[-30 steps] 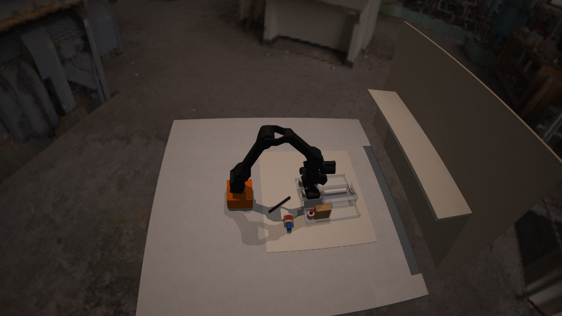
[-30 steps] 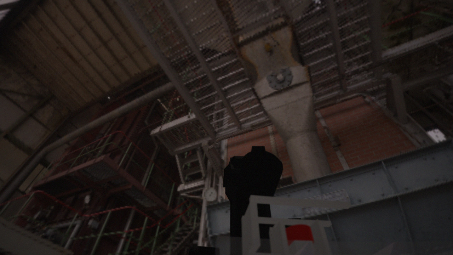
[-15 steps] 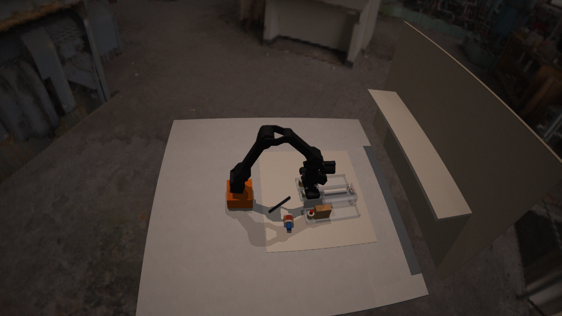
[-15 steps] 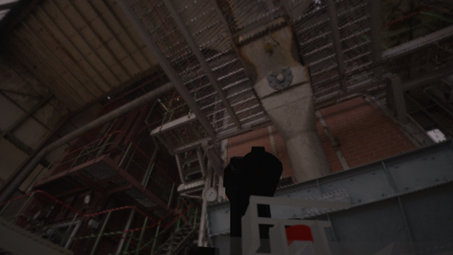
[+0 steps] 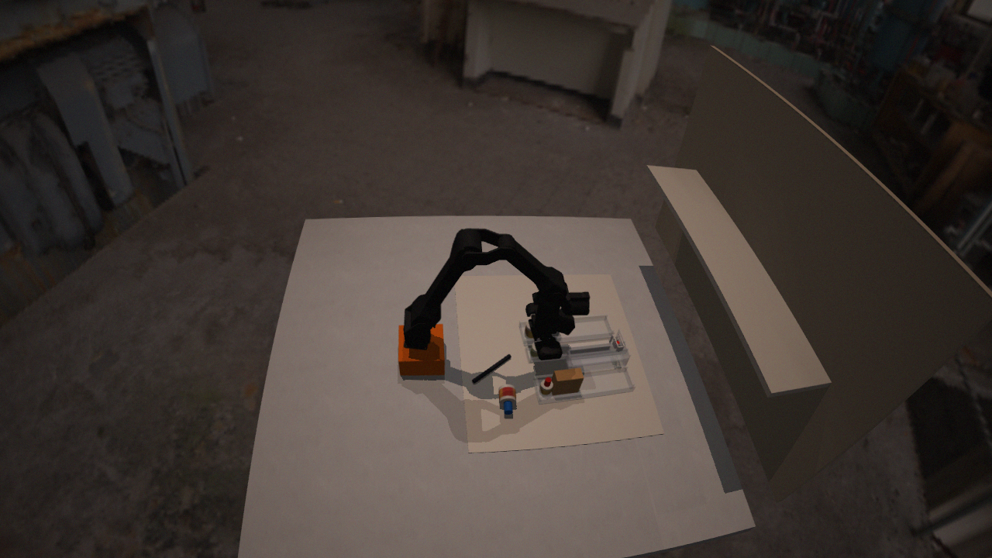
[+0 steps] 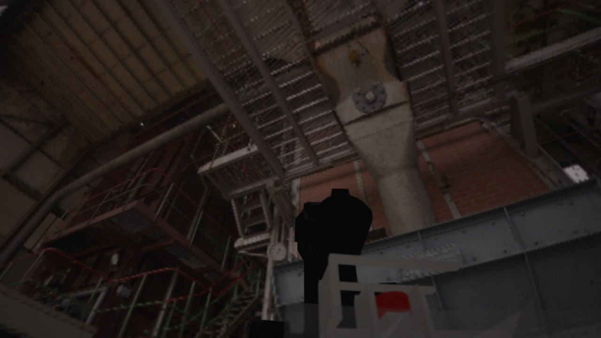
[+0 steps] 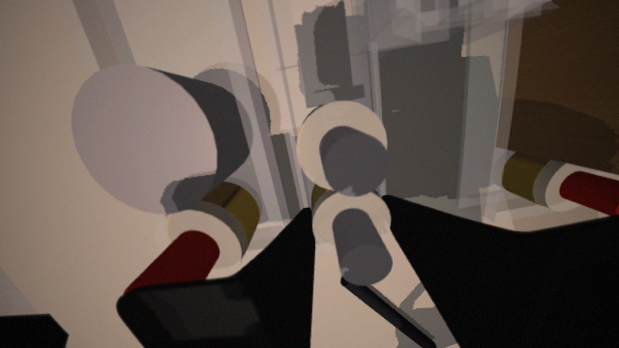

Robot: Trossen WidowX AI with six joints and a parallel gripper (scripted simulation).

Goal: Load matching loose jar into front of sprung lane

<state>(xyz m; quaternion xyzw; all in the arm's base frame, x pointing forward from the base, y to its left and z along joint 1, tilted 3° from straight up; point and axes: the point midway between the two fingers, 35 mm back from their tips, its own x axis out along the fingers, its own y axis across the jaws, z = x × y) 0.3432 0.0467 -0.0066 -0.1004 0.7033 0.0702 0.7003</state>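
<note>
My gripper [image 7: 346, 209] [image 5: 549, 350] is shut on a grey-capped jar [image 7: 355, 227], at the front end of the middle lane of the clear rack [image 5: 603, 396]. The held jar has a pale top and an olive-green side. Directly behind it, close up, a matching grey-capped jar [image 7: 311, 140] shows in the wrist view. Both look about upright. The arm covers most of this lane in the top view. Whether the held jar's base touches the lane floor, and the front stop and pusher plate, cannot be made out.
Red-capped jars [image 7: 176, 261] [image 7: 587, 188] stand in the lanes on either side. A large grey cylinder [image 7: 145, 137] is behind the left one, a brown box [image 5: 568, 381] behind the right one. A blue-capped jar [image 5: 508, 398] and a black rod [image 5: 490, 368] lie in front of the rack.
</note>
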